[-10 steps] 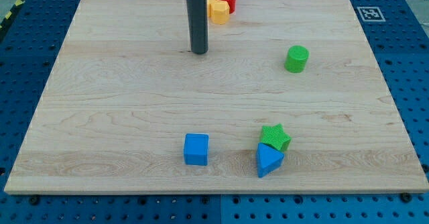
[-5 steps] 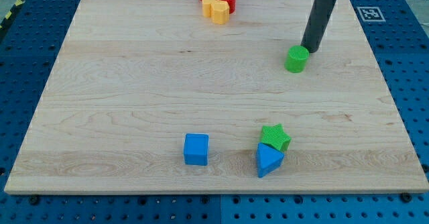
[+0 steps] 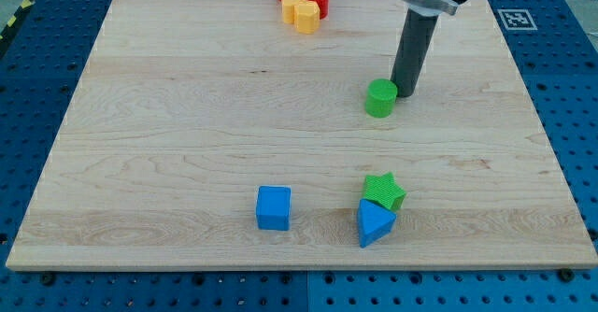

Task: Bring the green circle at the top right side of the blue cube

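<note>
- Green circle (image 3: 380, 98) needs a home: the wooden board (image 3: 168, 134), pale, grained and flat, lets blocks slide freely.
- My tip (image 3: 403, 92), the end of a dark, smooth rod with no pincer to open or close, touches the green circle's upper-right side, placed to shove it down-left.
- Blue cube (image 3: 274, 207), matte and square-edged, sits well below-left of the green circle.
- Green circle is a short, smooth cylinder.
</note>
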